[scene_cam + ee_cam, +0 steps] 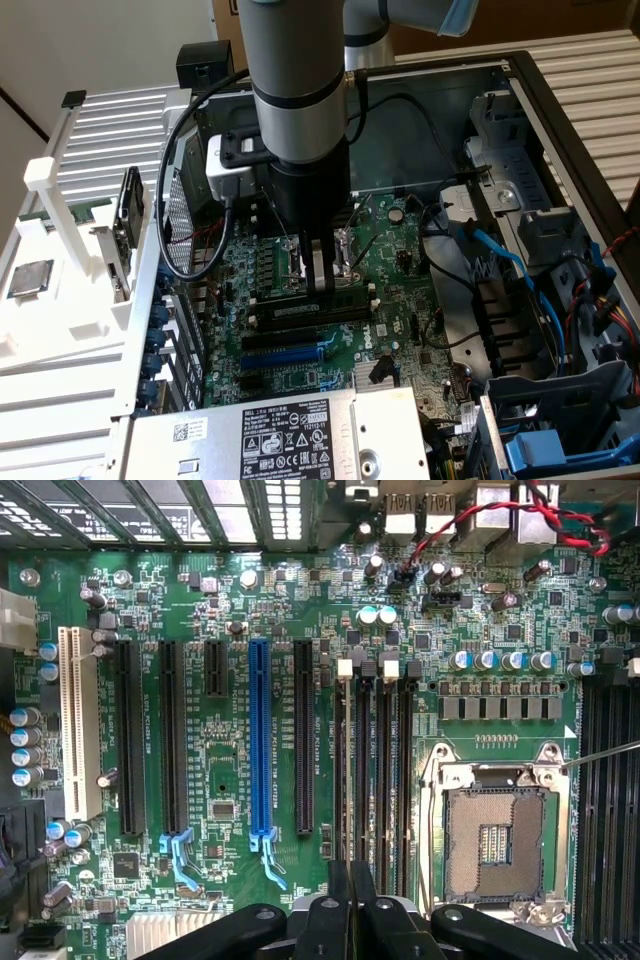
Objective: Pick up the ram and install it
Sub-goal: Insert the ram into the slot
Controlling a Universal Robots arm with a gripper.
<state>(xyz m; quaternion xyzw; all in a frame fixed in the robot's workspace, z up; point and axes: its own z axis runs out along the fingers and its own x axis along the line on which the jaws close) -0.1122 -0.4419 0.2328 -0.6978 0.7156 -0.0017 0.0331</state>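
Pretty far along, I'd say. The ram [290, 313] is off the bench and down inside the open PC case [560, 100]. In the exterior view it stands on edge along 1 of the long memory slots [385, 770], right beside the empty CPU socket [495, 830].

What's left is hard to call. I can't tell whether the stick is pushed fully home or whether the white end clips have snapped over it, so I wouldn't count the install as finished.

The gripper [320, 280] sits straight over the middle of the ram, with its fingertips down at the stick's top edge. From the wrist view the 2 fingers [340, 900] are drawn almost together with only a sliver between them. That fits a pinch on the thin board, so I read it as clamped on the ram rather than hanging loose above it.

The blue slot [290, 352] and the other black ones further down the motherboard [220, 780] have nothing in them (the silver processor chip [30, 278] is out on the white rack at the exterior view's left, well apart from all this).
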